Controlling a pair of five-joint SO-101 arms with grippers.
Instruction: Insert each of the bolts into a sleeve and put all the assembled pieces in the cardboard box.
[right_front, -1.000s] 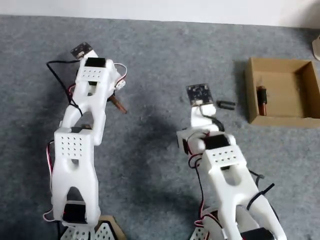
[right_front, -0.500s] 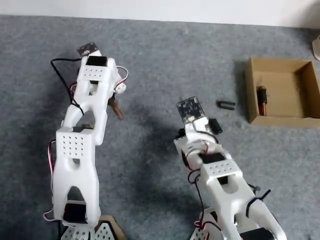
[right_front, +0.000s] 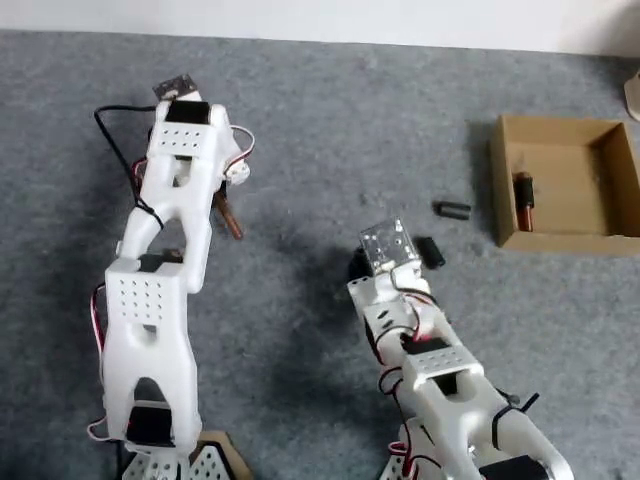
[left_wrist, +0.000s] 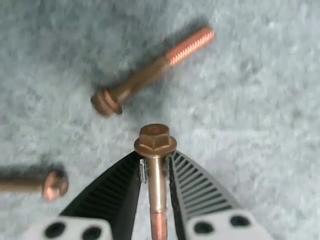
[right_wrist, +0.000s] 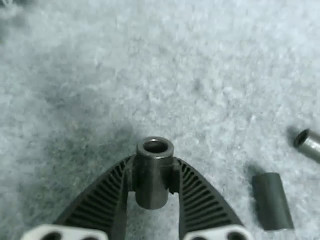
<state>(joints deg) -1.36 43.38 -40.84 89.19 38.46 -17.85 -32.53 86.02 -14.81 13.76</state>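
**Table** (right_front: 330, 110): grey, felt-like surface; carries every item below.

**Left arm** (right_front: 165, 250): white, at the 9 o'clock side of the table, stretched toward 12 o'clock.

**Left hand** (left_wrist: 156, 160): black ribbed fingers clamped on the held bolt.

**Held bolt** (left_wrist: 155, 142): copper-coloured metal, hex flange head. The head stands just clear of the fingertips and the shank runs back between them. From above it juts out from under the left arm along the 11-to-5 o'clock line.

**Loose bolts**: two of the same copper kind, lying flat on the table near the held bolt's head, apart from it and from each other. The first loose bolt (left_wrist: 150, 75) shows whole, with its threaded end pointing away from the hand. The second loose bolt (left_wrist: 47, 184) is cut by the frame edge, showing its head and a little shank.

**Right arm** (right_front: 440, 380): white, rising from 5 o'clock, with its wrist near the table's centre.

**Right hand** (right_wrist: 154, 170): black ribbed fingers clamped on the held sleeve.

**Held sleeve** (right_wrist: 155, 175): dark grey metal cylinder. Its open bore faces the wrist camera, just past the fingertips.

**Loose sleeves**: two dark cylinders lying flat. The far sleeve (right_front: 452, 209) is near the box, at its 9 o'clock. The near sleeve (right_front: 430, 252) is just beside the right wrist, at its 3 o'clock.

**Cardboard box** (right_front: 565, 242): brown, open-topped, at 2 o'clock on the table.

**Assembled piece** (right_front: 523, 203): copper bolt in a dark sleeve, inside the box along its 9 o'clock wall.
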